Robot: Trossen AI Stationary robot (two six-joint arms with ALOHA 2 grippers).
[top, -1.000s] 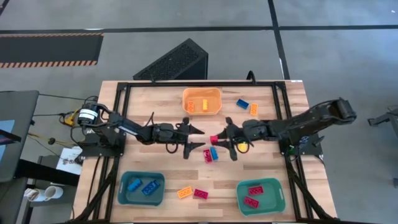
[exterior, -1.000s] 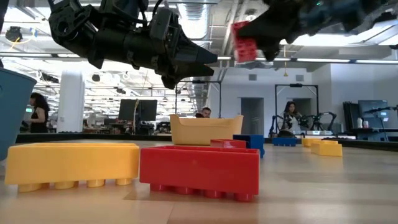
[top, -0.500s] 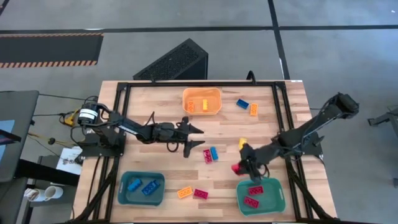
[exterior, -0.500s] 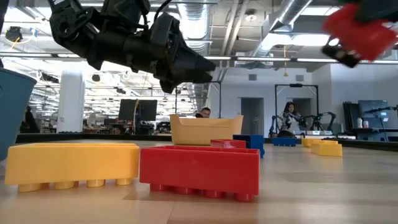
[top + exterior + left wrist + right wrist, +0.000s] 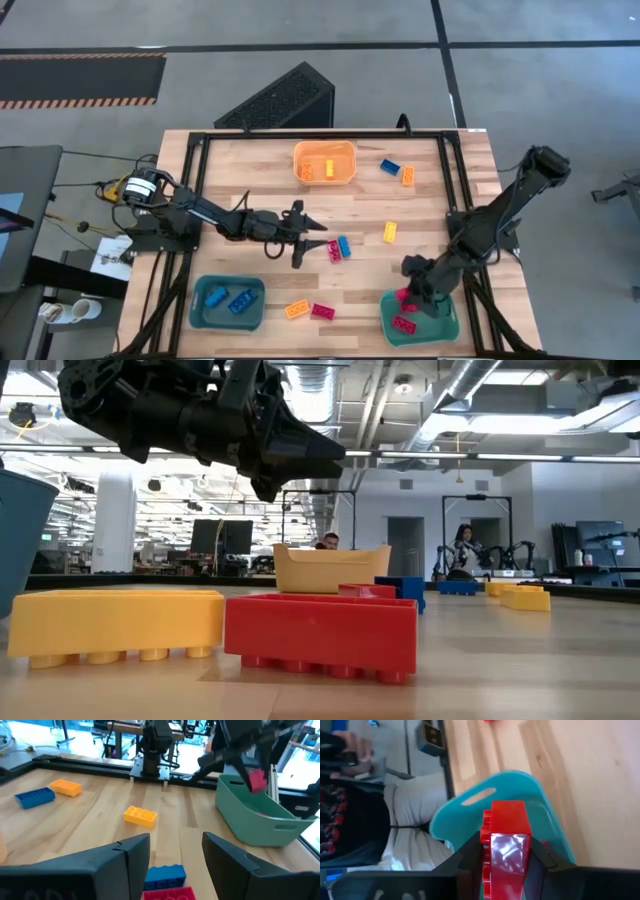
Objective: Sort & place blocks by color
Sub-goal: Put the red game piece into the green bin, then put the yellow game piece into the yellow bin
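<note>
Red brick over its bin.
My right claw (image 5: 504, 865) pinches a red brick (image 5: 505, 840) directly above the teal bin (image 5: 447, 318) holding the other reds, ready to drop. My left claw (image 5: 175, 855), spread, hangs just left of the red brick beside the blue one (image 5: 165, 874) on the surface.

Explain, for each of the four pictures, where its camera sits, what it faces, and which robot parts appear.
High: overhead, straight down; both arms, right gripper over the right teal bin.
Low: table height, facing the yellow brick and red brick; one gripper overhead.
Left wrist: past the open left gripper toward that bin.
Right wrist: fingers clamp a red block.
Shared: both wrist views show this block.
</note>
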